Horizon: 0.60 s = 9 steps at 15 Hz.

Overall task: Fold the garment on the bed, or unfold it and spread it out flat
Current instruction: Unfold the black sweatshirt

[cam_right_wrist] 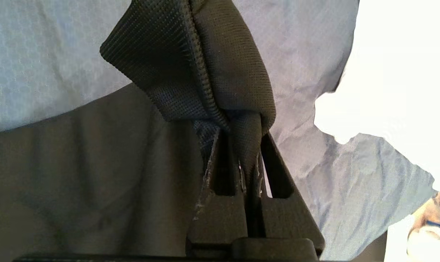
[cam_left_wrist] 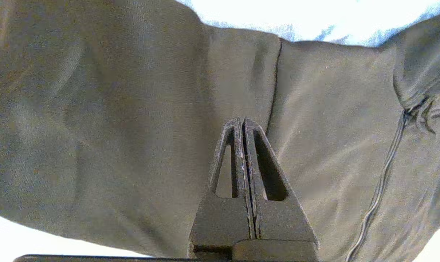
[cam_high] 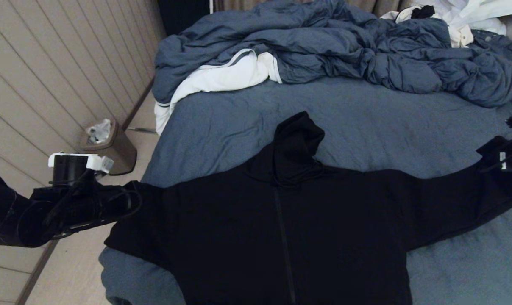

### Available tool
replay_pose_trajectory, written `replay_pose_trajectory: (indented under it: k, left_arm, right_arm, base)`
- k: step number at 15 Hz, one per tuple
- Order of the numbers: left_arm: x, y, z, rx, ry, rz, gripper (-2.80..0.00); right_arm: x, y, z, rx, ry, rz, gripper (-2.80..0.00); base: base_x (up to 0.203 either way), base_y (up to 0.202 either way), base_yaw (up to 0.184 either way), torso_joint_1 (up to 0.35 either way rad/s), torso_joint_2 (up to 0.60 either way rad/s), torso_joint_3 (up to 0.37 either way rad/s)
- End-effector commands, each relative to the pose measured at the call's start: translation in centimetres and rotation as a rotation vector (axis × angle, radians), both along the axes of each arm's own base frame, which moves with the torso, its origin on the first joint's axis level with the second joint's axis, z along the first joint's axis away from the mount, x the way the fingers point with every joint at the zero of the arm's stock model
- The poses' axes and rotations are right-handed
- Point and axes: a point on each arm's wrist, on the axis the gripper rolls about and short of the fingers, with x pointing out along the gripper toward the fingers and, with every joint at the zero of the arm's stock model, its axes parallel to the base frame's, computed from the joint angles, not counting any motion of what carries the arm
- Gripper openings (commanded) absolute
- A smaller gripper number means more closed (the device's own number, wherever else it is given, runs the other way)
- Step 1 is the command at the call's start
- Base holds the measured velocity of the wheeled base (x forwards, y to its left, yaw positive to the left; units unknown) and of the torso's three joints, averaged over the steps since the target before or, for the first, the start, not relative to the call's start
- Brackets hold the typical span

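The hoodie [cam_high: 290, 228] lies spread on the bed [cam_high: 239, 123]. Right gripper [cam_right_wrist: 250, 160] jaws pinch the cuff; left gripper [cam_left_wrist: 244, 125] jaws sit closed, empty, sleeve just beyond. Spreading seems underway; next, draw the sleeve taut.

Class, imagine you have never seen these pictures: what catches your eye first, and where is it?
A big black hoodie lies front up across the near part of the bed, hood pointing away and sleeves stretched out to both sides. The right gripper is shut on a sleeve's cuff, and the left gripper is shut at the other sleeve. A rumpled blue-grey duvet is heaped at the far end.
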Motion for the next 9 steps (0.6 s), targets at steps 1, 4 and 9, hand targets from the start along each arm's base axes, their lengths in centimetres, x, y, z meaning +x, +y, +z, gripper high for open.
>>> replay_pose_trajectory:
  k: [1, 4, 9]
  left_arm:
    - [-0.12, -0.01, -0.03, -0.001, -0.002, -0.002, -2.80]
    - [-0.20, -0.01, 0.18, -0.004, -0.018, -0.001, -2.80]
    - [-0.31, 0.00, 0.14, -0.004, -0.016, -0.001, -2.80]
  right_arm:
    - [-0.02, -0.23, -0.19, 0.000, 0.005, -0.004, -2.80]
    - [-0.41, -0.55, 0.23, -0.004, -0.007, -0.018, -2.80]
    - [-0.52, -0.62, 0.07, 0.000, 0.001, -0.021, -2.80]
  base:
    - [0.000, 0.000, 0.000, 0.000, 0.00, 0.000]
    - [0.000, 0.000, 0.000, 0.000, 0.00, 0.000]
    - [0.000, 0.000, 0.000, 0.000, 0.00, 0.000]
